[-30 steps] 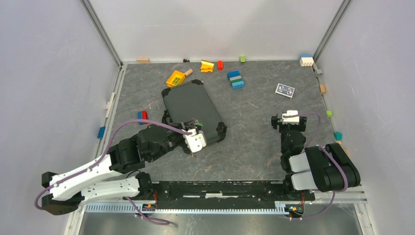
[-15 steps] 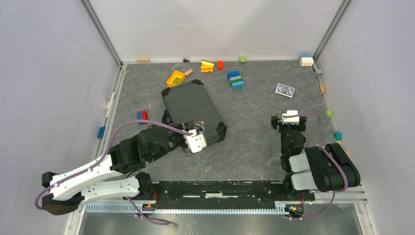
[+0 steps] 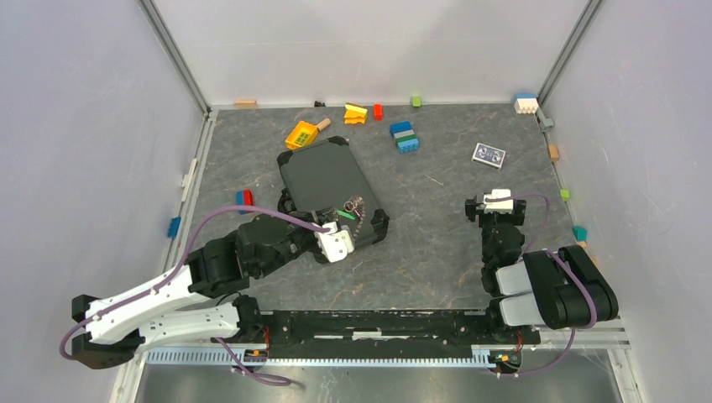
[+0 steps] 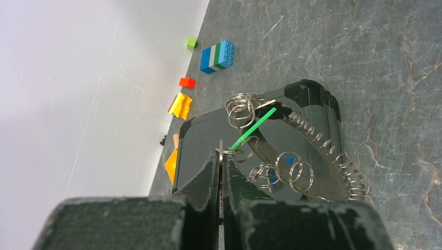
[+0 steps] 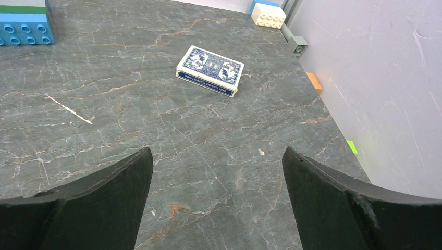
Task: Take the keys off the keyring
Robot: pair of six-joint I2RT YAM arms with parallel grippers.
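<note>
In the left wrist view my left gripper [image 4: 221, 158] is shut on a thin metal key seen edge-on [image 4: 220, 147], with a small split ring through it. A green tag [image 4: 254, 128] runs from there to more split rings [image 4: 241, 108] and a black-headed key [image 4: 280, 110]. The keyring's arc of fanned keys [image 4: 319, 139] curves away to the right, with blue bits among the loose rings [image 4: 295, 172]. The bunch [image 3: 353, 206] hangs in the air above a dark case [image 3: 319, 172], just beyond my left gripper [image 3: 339, 223]. My right gripper [image 5: 216, 151] is open and empty over bare table.
A deck of cards [image 5: 210, 71] lies ahead of the right gripper [image 3: 475, 207]. A blue-green brick stack [image 3: 405, 137], yellow bricks [image 3: 301, 134] and small red and green bricks sit near the back wall. More small blocks line the side edges.
The keyring bunch has come out from beside the left gripper and now swings up and to the right above the case, green tag stretched out. The right arm has not moved.
</note>
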